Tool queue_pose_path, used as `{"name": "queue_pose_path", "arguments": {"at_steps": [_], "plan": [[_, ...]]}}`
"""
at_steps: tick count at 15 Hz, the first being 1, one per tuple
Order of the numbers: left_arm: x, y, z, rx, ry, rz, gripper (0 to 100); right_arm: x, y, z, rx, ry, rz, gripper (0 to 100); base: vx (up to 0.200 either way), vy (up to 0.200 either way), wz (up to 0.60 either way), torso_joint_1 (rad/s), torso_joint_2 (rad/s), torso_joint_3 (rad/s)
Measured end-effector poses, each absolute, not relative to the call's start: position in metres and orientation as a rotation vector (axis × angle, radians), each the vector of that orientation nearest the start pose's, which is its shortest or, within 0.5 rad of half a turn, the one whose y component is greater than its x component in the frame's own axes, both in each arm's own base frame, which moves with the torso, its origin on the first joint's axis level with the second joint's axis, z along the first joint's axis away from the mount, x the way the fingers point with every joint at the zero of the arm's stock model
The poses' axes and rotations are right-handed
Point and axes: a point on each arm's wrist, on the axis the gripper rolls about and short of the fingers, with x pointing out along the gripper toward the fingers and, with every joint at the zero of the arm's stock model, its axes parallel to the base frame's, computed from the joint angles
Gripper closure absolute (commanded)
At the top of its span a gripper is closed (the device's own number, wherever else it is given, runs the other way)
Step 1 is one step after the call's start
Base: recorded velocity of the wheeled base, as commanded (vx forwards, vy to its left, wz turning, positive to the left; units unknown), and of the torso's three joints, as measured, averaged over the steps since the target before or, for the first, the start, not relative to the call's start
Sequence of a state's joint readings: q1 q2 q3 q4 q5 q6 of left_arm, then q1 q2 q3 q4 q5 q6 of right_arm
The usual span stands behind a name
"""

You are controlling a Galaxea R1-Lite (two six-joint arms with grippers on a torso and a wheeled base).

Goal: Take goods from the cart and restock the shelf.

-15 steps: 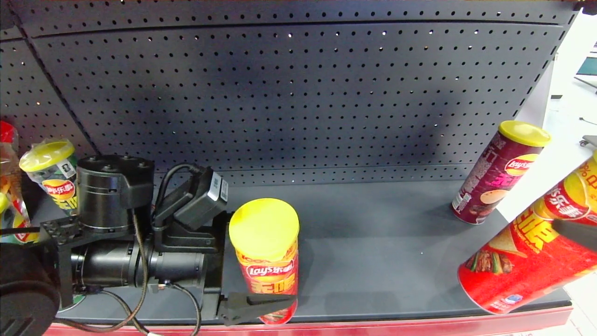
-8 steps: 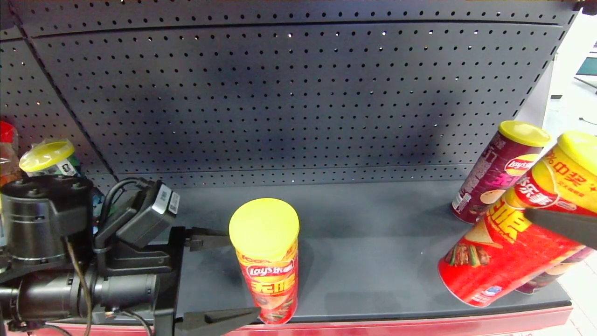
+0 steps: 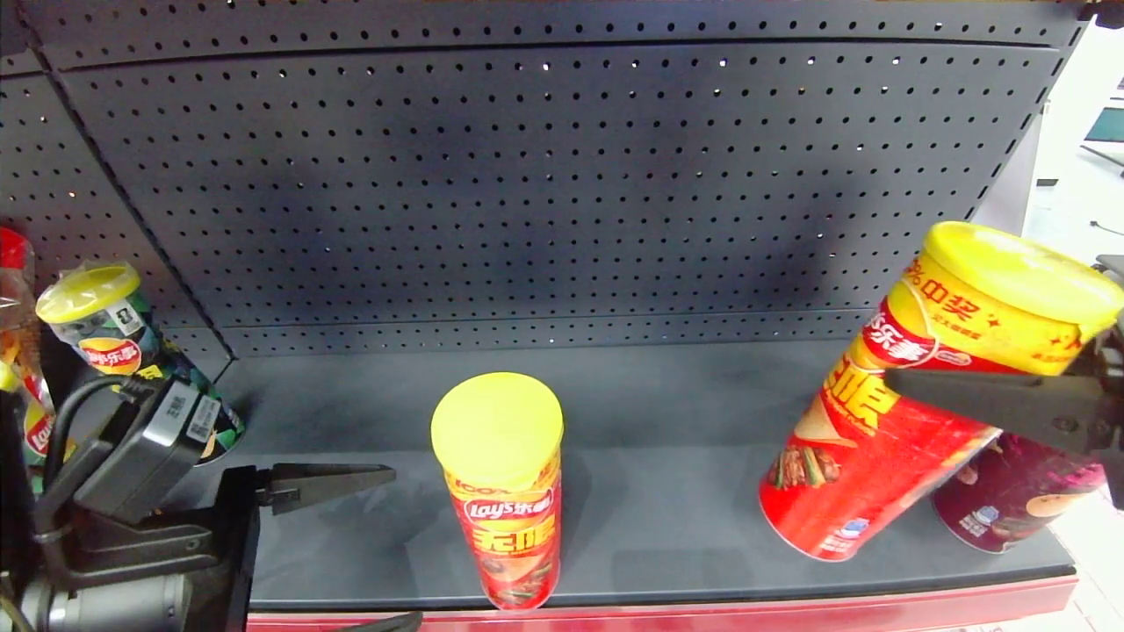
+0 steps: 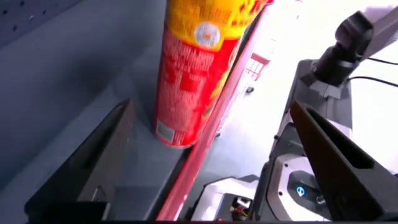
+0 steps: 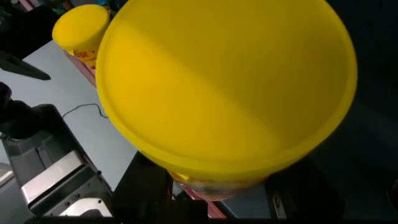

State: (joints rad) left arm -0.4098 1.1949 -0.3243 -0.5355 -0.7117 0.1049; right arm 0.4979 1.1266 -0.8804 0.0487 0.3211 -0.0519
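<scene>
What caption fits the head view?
Right gripper holds a tilted red can at the right end of the shelf; open left gripper beside the standing can.

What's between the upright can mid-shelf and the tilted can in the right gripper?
Nothing: in the head view only bare shelf deck lies between the upright can and the tilted can.

Logos and lettering on three cans
Middle can point(image 3: 503, 518): a logo over yellow characters. Tilted can point(image 3: 913, 386) to its right: logo and large characters. Green can point(image 3: 110, 338) far to its left: a logo.
</scene>
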Motion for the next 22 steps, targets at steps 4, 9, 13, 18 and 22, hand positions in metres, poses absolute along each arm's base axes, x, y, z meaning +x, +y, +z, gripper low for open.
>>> {"name": "queue_pose_path", "arguments": {"at_steps": [4,9,13,18,22], "plan": [[0.118,-0.066,0.164,0.054,0.263,-1.056,0,0.175,0.114,0.273,-0.076,0.188,0.868,100,0.0,0.0,0.0,0.0,0.0,0.0],[0.113,-0.061,0.173,0.077,0.262,-0.913,0,0.215,0.165,0.254,-0.097,0.227,0.957,100,0.0,0.0,0.0,0.0,0.0,0.0],[0.101,-0.056,0.174,0.075,0.333,-0.904,0,0.241,0.193,0.247,-0.158,0.219,0.988,100,0.0,0.0,0.0,0.0,0.0,0.0],[0.098,-0.054,0.183,0.077,0.291,-0.903,0,0.259,0.212,0.233,-0.208,0.232,1.01,100,0.0,0.0,0.0,0.0,0.0,0.0],[0.097,-0.054,0.184,0.077,0.284,-0.902,0,0.271,0.23,0.229,-0.214,0.228,1.027,100,0.0,0.0,0.0,0.0,0.0,0.0]]}}
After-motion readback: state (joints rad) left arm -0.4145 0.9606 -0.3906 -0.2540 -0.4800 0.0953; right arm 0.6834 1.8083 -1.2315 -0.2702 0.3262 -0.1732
